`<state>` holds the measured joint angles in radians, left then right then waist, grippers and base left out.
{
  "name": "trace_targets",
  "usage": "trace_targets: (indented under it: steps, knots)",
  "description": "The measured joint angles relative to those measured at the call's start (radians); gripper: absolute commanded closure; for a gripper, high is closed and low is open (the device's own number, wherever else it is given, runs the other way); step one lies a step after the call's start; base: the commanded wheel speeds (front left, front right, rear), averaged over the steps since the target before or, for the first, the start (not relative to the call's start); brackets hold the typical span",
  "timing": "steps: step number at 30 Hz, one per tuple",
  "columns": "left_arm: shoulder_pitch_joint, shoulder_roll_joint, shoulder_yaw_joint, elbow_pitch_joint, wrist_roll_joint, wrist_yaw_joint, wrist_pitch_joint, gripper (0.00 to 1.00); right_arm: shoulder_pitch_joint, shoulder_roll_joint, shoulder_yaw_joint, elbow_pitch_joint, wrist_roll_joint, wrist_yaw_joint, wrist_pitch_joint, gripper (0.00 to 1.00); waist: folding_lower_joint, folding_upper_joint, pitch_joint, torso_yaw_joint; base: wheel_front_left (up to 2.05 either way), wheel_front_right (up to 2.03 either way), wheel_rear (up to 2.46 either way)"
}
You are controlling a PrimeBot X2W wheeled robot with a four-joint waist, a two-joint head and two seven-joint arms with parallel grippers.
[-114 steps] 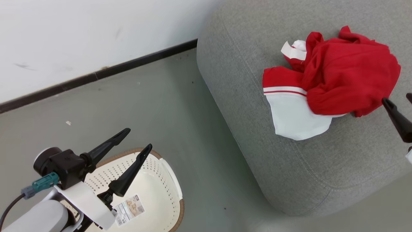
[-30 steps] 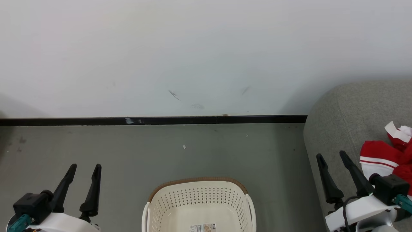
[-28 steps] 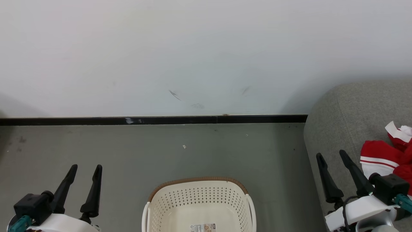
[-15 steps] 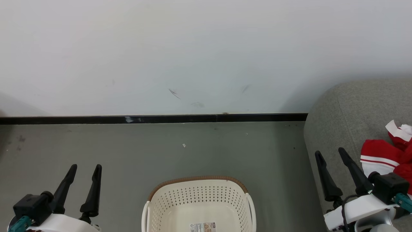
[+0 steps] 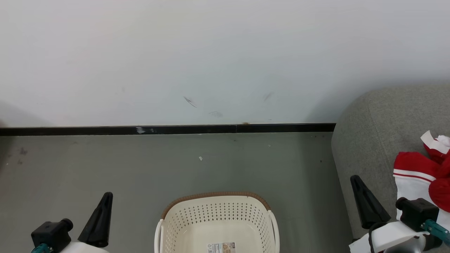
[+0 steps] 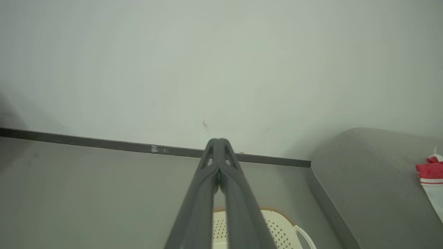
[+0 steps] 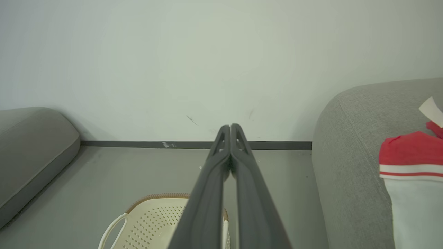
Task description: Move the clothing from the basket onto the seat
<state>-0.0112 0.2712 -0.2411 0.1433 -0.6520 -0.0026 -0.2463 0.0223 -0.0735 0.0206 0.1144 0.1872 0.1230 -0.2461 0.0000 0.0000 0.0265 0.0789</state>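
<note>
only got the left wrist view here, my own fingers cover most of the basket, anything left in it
Observer: In the head view the basket has a bare cream floor with a paper label on it. There is no fabric in the part in frame, and its near end is cut off.
Operator: ok, right gripper open or shut
Observer: The right gripper is shut. In the right wrist view its fingers are pressed together with nothing between them.
Operator: i see just a sliver of red, what's on the seat
Observer: The clothing lies on the seat. It is red fabric with a white stripe above a white panel, and it runs off the head view's right edge.
</note>
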Motion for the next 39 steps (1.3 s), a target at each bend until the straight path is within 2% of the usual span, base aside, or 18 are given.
trace_targets:
  steps: [7, 17, 28, 39]
  knots:
    - [0.003, -0.011, 0.01, 0.002, -0.066, -0.001, 0.018, 1.0, 0.011, 0.001, 0.005, -0.002, 0.064, 0.0, 0.0, 1.0, -0.0001, 0.0, 0.0, -0.001, 0.0, 0.0, 0.0]
    - [0.003, -0.035, 0.044, 0.005, -0.176, -0.01, 0.056, 1.0, 0.012, 0.004, 0.003, -0.007, 0.263, 0.0, 0.028, 1.0, 0.0005, 0.0, -0.004, -0.009, 0.0, 0.0, 0.0]
    - [0.002, -0.059, 0.08, 0.008, -0.281, -0.018, 0.094, 1.0, 0.011, 0.006, -0.012, 0.006, 0.424, 0.0, 0.071, 1.0, 0.0072, 0.0, -0.013, -0.022, 0.0, 0.0, 0.0]
    - [0.002, -0.084, 0.113, 0.017, -0.387, -0.022, 0.132, 1.0, 0.009, 0.004, -0.026, 0.028, 0.588, 0.0, 0.111, 1.0, 0.0088, 0.0, -0.02, -0.032, 0.0, 0.0, 0.0]
